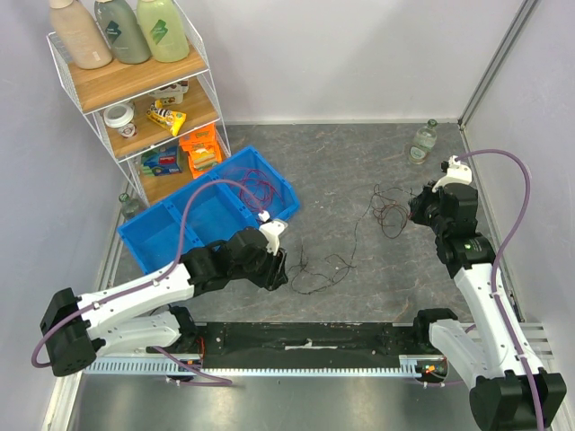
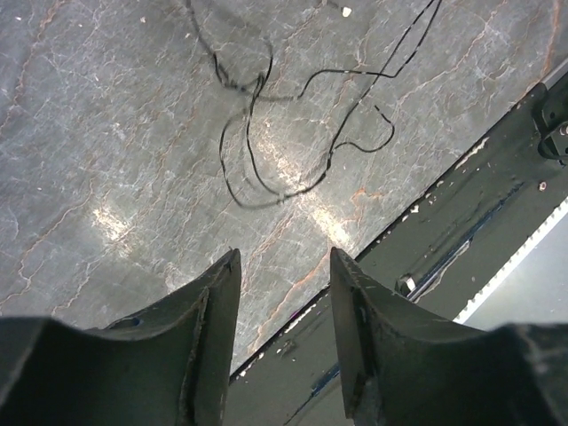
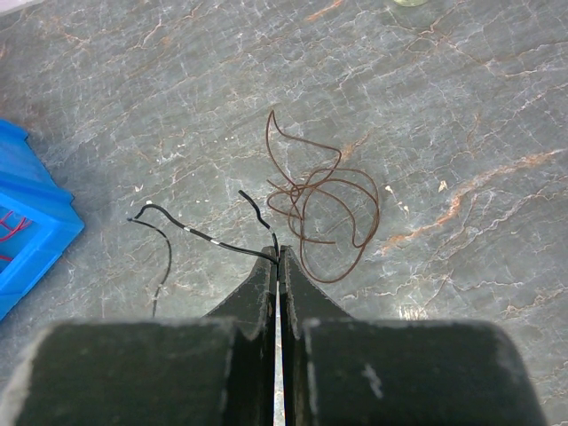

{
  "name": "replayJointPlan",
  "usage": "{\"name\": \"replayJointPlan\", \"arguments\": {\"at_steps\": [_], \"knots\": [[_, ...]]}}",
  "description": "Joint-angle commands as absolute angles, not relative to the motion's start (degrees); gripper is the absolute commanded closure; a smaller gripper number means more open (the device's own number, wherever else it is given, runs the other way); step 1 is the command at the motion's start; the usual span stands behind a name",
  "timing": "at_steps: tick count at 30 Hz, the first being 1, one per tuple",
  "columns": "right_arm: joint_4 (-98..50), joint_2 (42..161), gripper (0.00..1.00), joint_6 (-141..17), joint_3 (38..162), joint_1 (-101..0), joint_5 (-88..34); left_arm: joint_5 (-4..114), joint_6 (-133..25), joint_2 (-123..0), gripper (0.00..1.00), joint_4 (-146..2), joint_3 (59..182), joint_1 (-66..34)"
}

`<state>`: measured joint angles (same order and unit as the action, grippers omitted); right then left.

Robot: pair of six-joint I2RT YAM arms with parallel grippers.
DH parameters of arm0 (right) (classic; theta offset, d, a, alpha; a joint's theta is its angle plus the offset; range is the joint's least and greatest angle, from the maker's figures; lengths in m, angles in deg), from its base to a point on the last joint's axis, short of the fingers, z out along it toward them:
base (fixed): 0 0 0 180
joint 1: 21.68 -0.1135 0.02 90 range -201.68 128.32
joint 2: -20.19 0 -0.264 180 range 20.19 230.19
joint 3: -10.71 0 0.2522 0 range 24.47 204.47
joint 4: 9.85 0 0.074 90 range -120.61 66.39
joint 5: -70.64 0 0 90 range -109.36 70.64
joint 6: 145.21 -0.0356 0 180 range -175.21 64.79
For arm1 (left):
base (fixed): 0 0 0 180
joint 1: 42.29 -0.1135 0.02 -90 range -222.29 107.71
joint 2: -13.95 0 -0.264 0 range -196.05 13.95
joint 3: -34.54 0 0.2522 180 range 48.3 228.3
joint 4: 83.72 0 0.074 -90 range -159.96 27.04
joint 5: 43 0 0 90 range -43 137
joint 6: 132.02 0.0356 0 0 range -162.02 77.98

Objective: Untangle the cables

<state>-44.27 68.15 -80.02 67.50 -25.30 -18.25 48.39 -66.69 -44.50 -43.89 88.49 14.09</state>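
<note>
Thin black cables (image 1: 334, 262) lie in loose loops on the grey table just right of my left gripper (image 1: 279, 266). In the left wrist view those loops (image 2: 282, 197) lie ahead of the left gripper (image 2: 284, 253), whose jaws stand open with nothing between them. My right gripper (image 3: 279, 252) is shut, with a black cable (image 3: 213, 240) pinched at its tips and trailing off to the left. A brown-red cable bunch (image 3: 319, 204) lies on the table just beyond it. From above, this bunch (image 1: 391, 218) sits left of the right gripper (image 1: 417, 209).
A blue bin (image 1: 157, 241) with red cables (image 1: 256, 186) inside stands at the left, beside a wire shelf (image 1: 135, 85) holding bottles and packets. A glass bottle (image 1: 424, 142) stands at the back right. A black rail (image 1: 305, 339) runs along the near edge.
</note>
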Motion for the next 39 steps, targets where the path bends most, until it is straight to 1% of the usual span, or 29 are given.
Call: {"name": "replayJointPlan", "arguments": {"at_steps": [1, 2, 4, 6, 7, 8, 9, 10, 11, 14, 18, 21, 26, 33, 37, 39], "knots": [[-43.12, 67.03, 1.0, -79.02, 67.63, -25.2, -18.92, 48.76, -69.35, -43.97, 0.46, -48.33, 86.89, 14.04], [-43.29, 67.12, 1.0, -79.02, 67.54, -25.2, -19.0, 49.02, -69.7, -44.05, 0.42, -49.12, 86.54, 13.87], [-43.21, 67.12, 1.0, -79.02, 67.54, -25.11, -19.18, 49.29, -71.37, -44.32, 0.31, -51.31, 85.84, 13.87], [-43.21, 67.12, 1.0, -79.02, 67.45, -25.11, -19.18, 48.5, -73.65, -45.28, 0.26, -53.86, 85.22, 13.7], [-43.12, 67.12, 1.0, -79.02, 67.45, -25.2, -19.18, 47.54, -75.32, -46.07, 0.25, -54.92, 85.13, 13.69], [-43.03, 67.12, 1.0, -79.02, 67.45, -25.11, -19.18, 47.27, -76.46, -47.12, 0.26, -56.14, 85.13, 13.78], [-43.03, 67.03, 1.0, -78.94, 67.36, -25.2, -19.18, 45.7, -77.35, -48.09, 0.3, -57.72, 85.13, 13.78], [-43.03, 66.94, 1.0, -78.94, 67.45, -25.2, -19.18, 45.6, -77.88, -49.66, 0.37, -58.61, 85.56, 13.78], [-43.03, 66.94, 1.0, -78.94, 67.36, -25.2, -19.18, 46.38, -78.58, -50.9, 0.41, -60.97, 85.57, 13.69], [-43.12, 66.77, 1.0, -78.94, 67.36, -25.11, -19.18, 56.12, -76.05, -56.08, 0.46, -71.59, 86.0, 14.13], [-43.21, 66.68, 1.0, -78.85, 67.54, -25.2, -19.18, 56.15, -69.55, -62.58, 0.44, -75.14, 88.81, 17.47], [-43.12, 66.68, 1.0, -78.85, 67.28, -25.2, -19.18, 55.98, -64.89, -64.88, 0.42, -79.52, 89.0, 18.79], [-43.03, 66.86, 1.0, -78.85, 67.36, -25.2, -20.66, 54.56, -58.21, -70.41, 0.39, -78.66, 92.42, 19.93], [-43.03, 66.77, 1.0, -78.76, 67.36, -25.2, -21.02, 52.63, -55.21, -76.92, 0.42, -76.37, 95.85, 22.3], [-43.12, 66.86, 1.0, -78.94, 67.36, -25.2, -21.2, 49.47, -54.15, -79.29, 0.42, -74.7, 97.34, 23.8], [-43.12, 66.86, 1.0, -78.85, 67.36, -25.11, -21.38, 47.45, -53.98, -80.7, 0.44, -74.18, 97.96, 24.33]]}}
